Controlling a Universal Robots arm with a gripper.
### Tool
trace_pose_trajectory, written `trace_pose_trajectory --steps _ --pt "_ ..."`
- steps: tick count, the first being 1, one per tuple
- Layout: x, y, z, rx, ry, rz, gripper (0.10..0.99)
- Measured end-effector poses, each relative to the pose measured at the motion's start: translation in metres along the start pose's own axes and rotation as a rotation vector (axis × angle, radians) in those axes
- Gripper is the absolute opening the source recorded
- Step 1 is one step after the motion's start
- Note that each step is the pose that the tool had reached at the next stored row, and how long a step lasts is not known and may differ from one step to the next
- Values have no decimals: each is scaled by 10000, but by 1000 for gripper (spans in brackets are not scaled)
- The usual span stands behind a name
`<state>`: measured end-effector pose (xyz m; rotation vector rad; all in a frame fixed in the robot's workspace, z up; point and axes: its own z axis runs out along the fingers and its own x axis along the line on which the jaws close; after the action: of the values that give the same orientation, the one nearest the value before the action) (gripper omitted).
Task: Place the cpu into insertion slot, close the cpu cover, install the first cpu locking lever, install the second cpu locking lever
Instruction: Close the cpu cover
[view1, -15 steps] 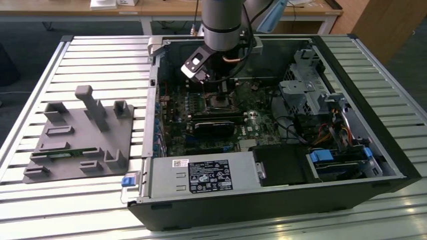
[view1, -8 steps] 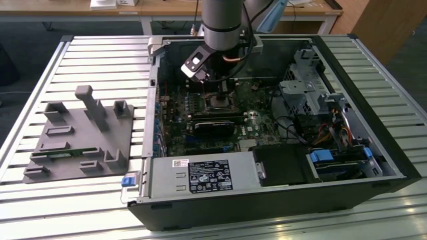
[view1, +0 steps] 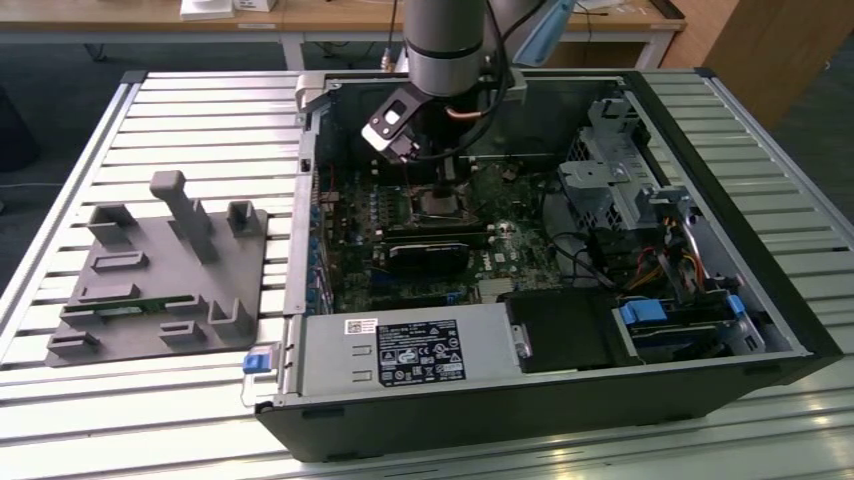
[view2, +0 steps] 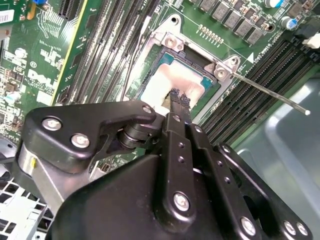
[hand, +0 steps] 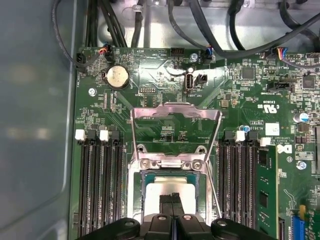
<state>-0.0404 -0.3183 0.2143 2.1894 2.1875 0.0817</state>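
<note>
The cpu (hand: 172, 186) lies flat in the insertion slot (hand: 141, 192), its silver-grey top showing in both wrist views (view2: 167, 82). My gripper (hand: 172, 199) is shut with nothing between its fingers, and the joined fingertips (view2: 179, 97) rest on or just above the chip's top. The cpu cover (hand: 175, 109) stands swung open behind the slot, with the green board visible through its cut-out centre. One thin locking lever (view2: 270, 95) sticks out free to the side of the slot. In the exterior view the gripper (view1: 445, 190) hangs over the motherboard inside the open computer case (view1: 694, 110).
Black memory slots (hand: 100, 185) flank the socket, with a fitted memory stick (hand: 265, 185). A long black card (view1: 427, 250), a power supply (view1: 400, 350), a drive cage (view1: 607, 170) and cables (view1: 627, 260) crowd the case. A grey fixture plate (view1: 160, 270) lies at the exterior view's left.
</note>
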Motion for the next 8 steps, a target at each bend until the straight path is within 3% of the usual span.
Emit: trace_pose_trajectory --steps 8 --pt "1 9 -128 0 0 0 106"
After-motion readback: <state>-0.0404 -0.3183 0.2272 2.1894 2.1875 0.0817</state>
